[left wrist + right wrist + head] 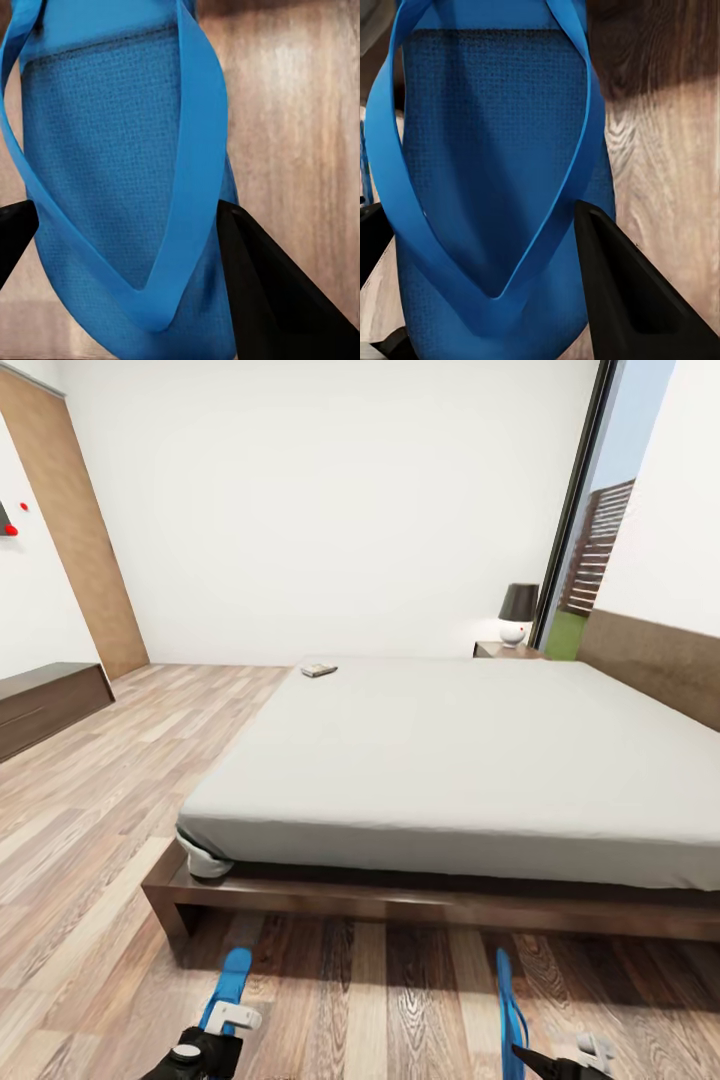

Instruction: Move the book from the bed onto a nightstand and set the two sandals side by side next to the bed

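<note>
The bed (450, 760) fills the middle of the head view. A small book (318, 670) lies on its far left corner. A nightstand (503, 650) stands at the far side, by the headboard. Two blue sandals hang just in front of the bed's near edge. My left gripper (222, 1028) is shut on the left sandal (234, 978). My right gripper (548, 1057) is shut on the right sandal (508, 1005), which is turned on edge. Each wrist view shows a sandal (120, 150) (495, 150) clamped between black fingers (262, 292) (622, 292) over the wood floor.
A lamp (518, 612) stands on the nightstand beside a tall dark-framed window (590, 540). A long dark low cabinet (45, 705) runs along the left wall near a wooden door (75, 530). Plank floor (110, 790) stretches left of the bed.
</note>
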### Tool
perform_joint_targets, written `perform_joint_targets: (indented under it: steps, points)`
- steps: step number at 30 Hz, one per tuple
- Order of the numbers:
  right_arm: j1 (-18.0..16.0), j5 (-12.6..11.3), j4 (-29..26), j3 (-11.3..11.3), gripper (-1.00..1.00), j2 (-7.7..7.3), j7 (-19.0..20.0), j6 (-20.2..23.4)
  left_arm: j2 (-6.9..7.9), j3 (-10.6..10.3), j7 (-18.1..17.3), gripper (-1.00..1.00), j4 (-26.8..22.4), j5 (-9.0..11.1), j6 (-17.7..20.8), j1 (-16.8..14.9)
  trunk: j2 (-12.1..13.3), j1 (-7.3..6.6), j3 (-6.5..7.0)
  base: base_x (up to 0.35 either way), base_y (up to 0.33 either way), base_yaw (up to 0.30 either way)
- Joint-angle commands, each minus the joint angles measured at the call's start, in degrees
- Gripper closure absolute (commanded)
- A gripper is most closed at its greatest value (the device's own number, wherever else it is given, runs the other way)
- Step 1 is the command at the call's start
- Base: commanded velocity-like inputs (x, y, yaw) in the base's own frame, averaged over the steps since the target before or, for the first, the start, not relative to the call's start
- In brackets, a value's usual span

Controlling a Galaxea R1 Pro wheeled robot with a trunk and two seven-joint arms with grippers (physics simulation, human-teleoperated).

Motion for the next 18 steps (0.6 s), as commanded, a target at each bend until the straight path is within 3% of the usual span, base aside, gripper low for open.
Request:
perform_joint_targets:
  steps: [1,5,8,18]
  points:
    - [0.0,0.3,0.0,-0.5,1.00,0.00,0.3,0.1,0.08,0.5,0.3,1.00,-0.2,1.0,0.4,0.0,-0.4,0.21,-0.24,0.000,0.000,0.000]
    - [0.0,0.2,0.0,-0.5,1.00,-0.01,0.6,0.1,0.18,3.2,0.3,1.00,-0.3,2.8,0.5,0.0,-2.0,1.09,-0.95,0.000,0.000,0.000]
    - [0.0,0.2,0.0,-0.5,1.00,0.02,0.7,0.1,0.13,3.5,0.3,1.00,-0.4,3.1,0.4,0.0,-3.2,1.75,-1.49,0.000,0.000,0.000]
    - [0.0,0.2,0.0,-0.5,1.00,0.04,0.7,0.1,0.19,4.8,0.8,1.00,-0.7,3.5,0.3,-0.1,-3.4,2.01,-3.71,0.000,0.000,0.000]
